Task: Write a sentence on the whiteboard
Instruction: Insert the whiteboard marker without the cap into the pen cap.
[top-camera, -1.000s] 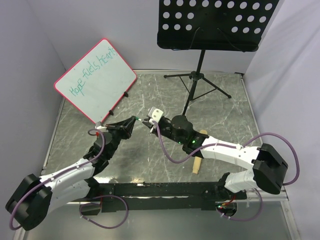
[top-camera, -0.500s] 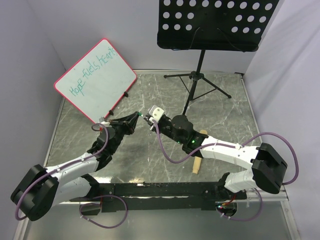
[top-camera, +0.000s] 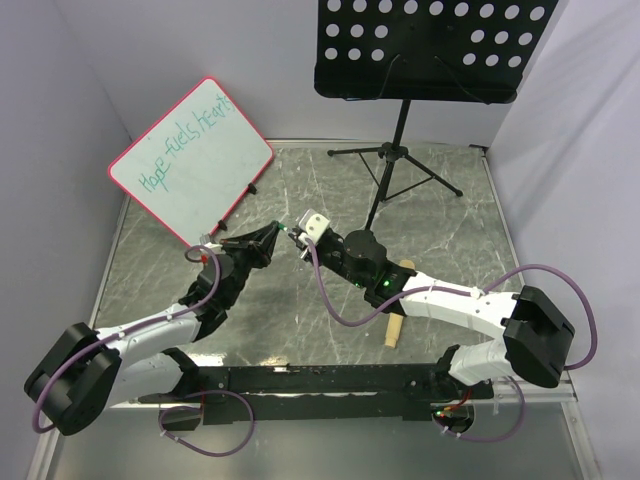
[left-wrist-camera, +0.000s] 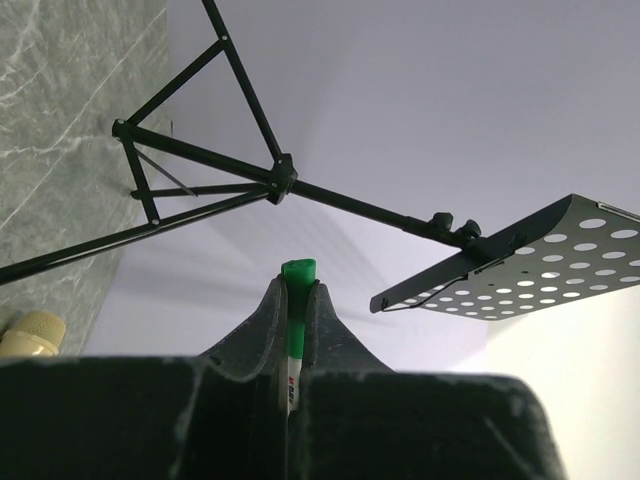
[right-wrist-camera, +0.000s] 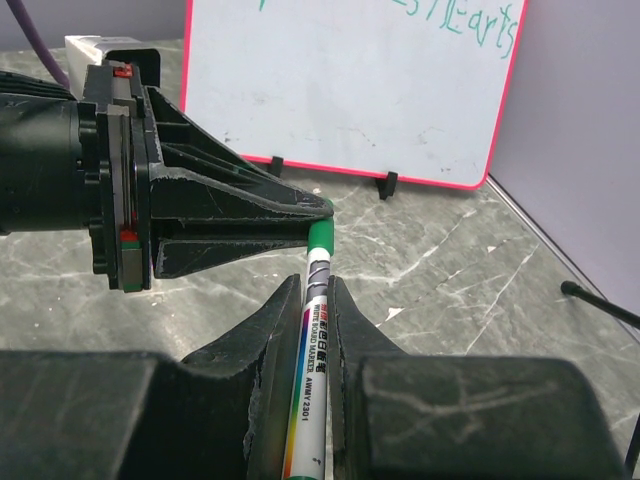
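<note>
Top external shows the whiteboard (top-camera: 215, 185) propped at the back left of the tabletop (top-camera: 300, 190). The sentence (top-camera: 187, 150) runs in teal along its upper part. I read it as "Hope fuels hearts", so I judge the writing done.

The board lies up and to the left of where my two sets of jaws meet, apart from them, and my left arm (top-camera: 150, 335) is the nearer one. My right jaws are pinched along the marker (right-wrist-camera: 312, 340), whose long axis points past their tips toward the board's lower edge. My left jaws are pressed together on its green cap (right-wrist-camera: 320, 235) and cross the marker there.

I cannot tell whether the cap is fully seated. The right wrist view cuts off all but the sentence's last letters. A pale wooden piece (top-camera: 395, 325) lies half hidden under my right arm (top-camera: 440, 300).
</note>
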